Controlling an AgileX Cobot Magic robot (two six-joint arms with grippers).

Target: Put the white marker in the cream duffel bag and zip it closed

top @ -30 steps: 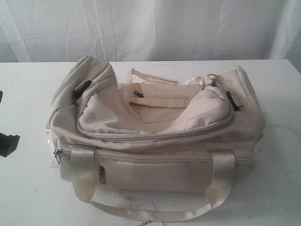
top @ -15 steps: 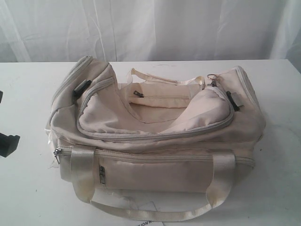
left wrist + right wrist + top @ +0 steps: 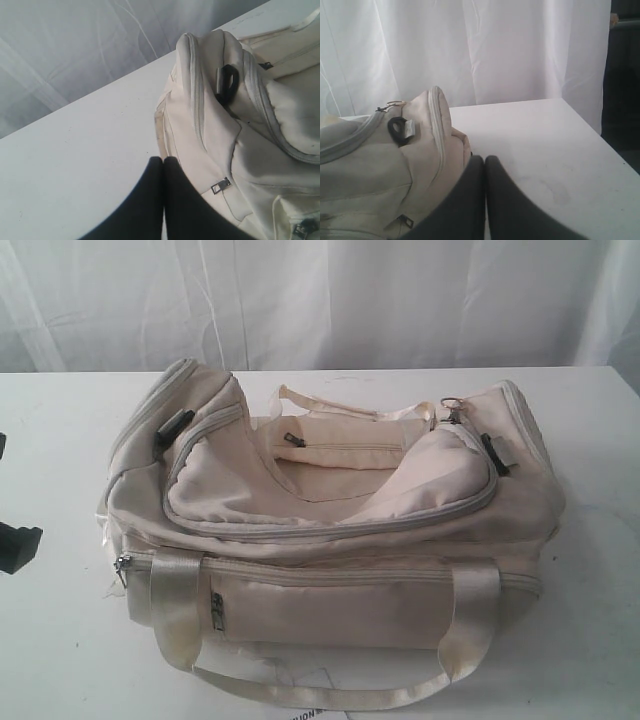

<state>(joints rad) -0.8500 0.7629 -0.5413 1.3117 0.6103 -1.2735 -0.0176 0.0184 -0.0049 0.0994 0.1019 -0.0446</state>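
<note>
Left end effector (image 3: 163, 165): fingers clenched together, grasping nothing, over counter (image 3: 75, 150) just beside left end of cream duffel bag (image 3: 225, 145). Right end effector (image 3: 485, 161): clenched too, empty, by bag's right end, near black clip (image 3: 397, 131). Bag sits mid-counter, top flap lying down, handle (image 3: 320, 695) draped at front. White marker: cannot tell where.

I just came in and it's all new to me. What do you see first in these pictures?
A big cream duffel bag slumps in the middle of the white table, its glossy handle drooping toward the front edge. Small black clips stand out near each end of it. In the wrist views, the left fingers and the right fingers are pressed shut beside the bag's ends, holding nothing.
</note>
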